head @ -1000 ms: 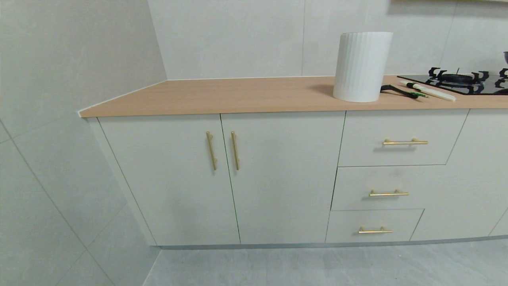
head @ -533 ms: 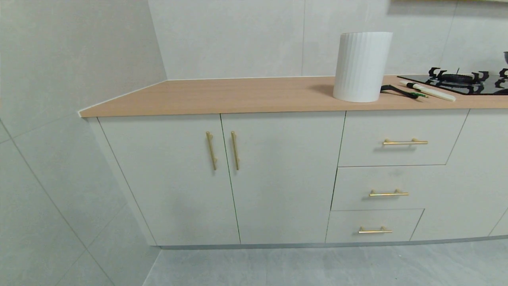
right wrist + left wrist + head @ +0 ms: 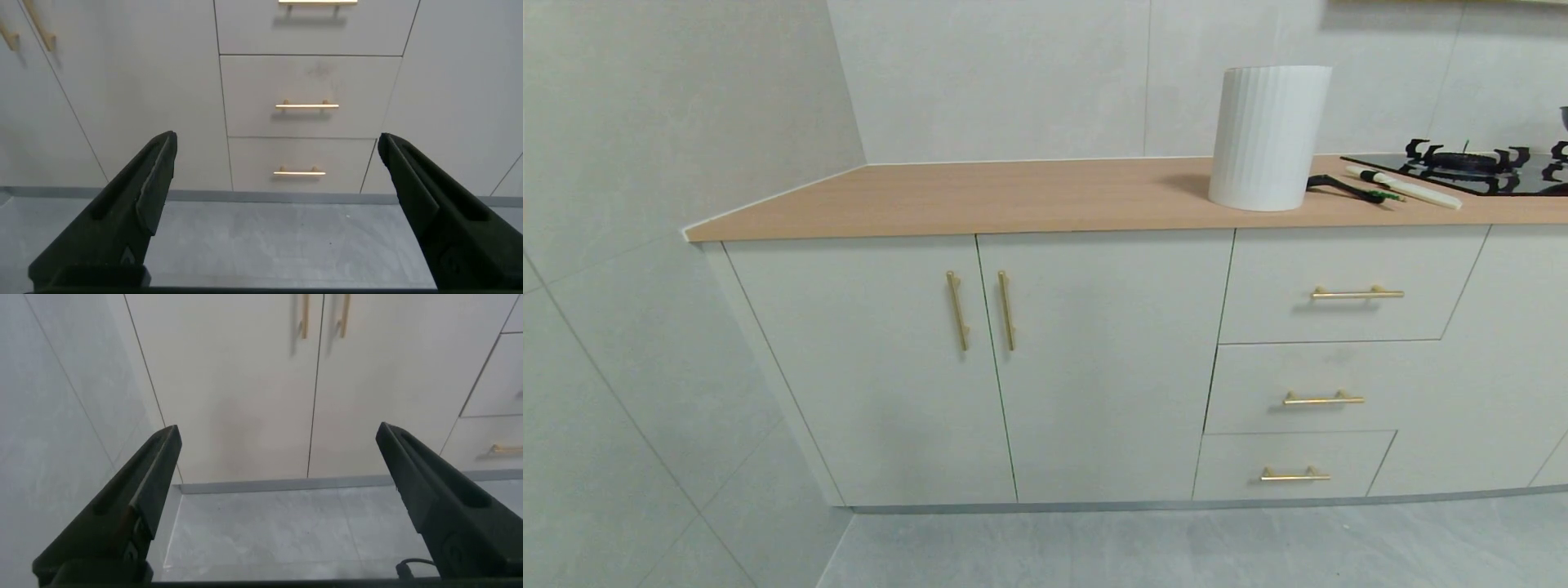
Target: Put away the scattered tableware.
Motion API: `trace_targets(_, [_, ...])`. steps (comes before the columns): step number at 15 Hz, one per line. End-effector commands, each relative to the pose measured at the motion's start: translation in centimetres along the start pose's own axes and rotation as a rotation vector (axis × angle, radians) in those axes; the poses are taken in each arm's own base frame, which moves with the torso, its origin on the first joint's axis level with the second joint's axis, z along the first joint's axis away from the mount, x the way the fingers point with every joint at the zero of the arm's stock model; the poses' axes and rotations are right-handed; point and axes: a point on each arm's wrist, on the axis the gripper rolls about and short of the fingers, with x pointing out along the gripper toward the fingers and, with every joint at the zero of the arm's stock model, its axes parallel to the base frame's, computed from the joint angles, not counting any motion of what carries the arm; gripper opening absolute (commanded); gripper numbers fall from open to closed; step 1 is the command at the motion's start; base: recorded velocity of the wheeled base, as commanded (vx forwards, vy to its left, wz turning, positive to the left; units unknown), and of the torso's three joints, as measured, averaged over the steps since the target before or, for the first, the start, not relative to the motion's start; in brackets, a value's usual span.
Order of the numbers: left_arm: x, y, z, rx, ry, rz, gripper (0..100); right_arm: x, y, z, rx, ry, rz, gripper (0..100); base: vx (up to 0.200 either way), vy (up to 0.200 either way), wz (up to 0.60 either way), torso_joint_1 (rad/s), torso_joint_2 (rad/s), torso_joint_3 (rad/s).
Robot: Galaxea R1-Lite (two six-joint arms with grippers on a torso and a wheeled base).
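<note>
Two open, empty hands, left hand [image 3: 276,434] and right hand [image 3: 276,140], hang well below the white ribbed canister [image 3: 1267,135], nothing yet grasped. Black-handled utensil [image 3: 1339,186] and cream utensil [image 3: 1409,189] lie on the table [image 3: 1013,196] just beside that canister, likely their holder.

Wood-grain countertop [image 3: 1013,196] set into a corner of pale grey wall tiles [image 3: 996,82], cut at a slant at its left end. Directly under the countertop's left and middle stretch, a pair of cream cabinet doors [image 3: 874,384], shut, with two upright brass bar handles [image 3: 957,310] side by side at the meeting edges. Under the countertop's right stretch, a stack of three cream drawers [image 3: 1282,278], all shut, each with a level brass pull [image 3: 1356,291], the lowest one narrowest. On the countertop's far right end, a black glass gas hob [image 3: 1462,159] with black pan supports. Well below the countertop, a metal plinth strip [image 3: 1176,505] along the cabinet foot, with grey floor tiles [image 3: 1176,551] in front.
</note>
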Motion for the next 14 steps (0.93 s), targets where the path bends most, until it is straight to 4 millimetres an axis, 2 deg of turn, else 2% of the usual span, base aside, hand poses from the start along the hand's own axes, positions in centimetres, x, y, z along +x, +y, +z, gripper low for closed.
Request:
trace_targets(1, [0.01,0.0,-0.01,0.0,0.001,0.001,100,0.01,0.0,0.04,0.001,0.001,0.001,100,0.0,-0.2,0.0,-0.002,0.0,-0.012])
trace_targets(11, [0.01,0.0,-0.01,-0.001,0.001,0.0,100,0.01,0.0,0.04,0.001,0.001,0.001,100,0.0,-0.2,0.0,0.002,0.0,0.004])
trace_targets(14, [0.01,0.0,-0.01,-0.001,0.001,0.0,100,0.01,0.0,0.04,0.001,0.001,0.001,100,0.0,0.0,0.0,0.0,0.0,0.0])
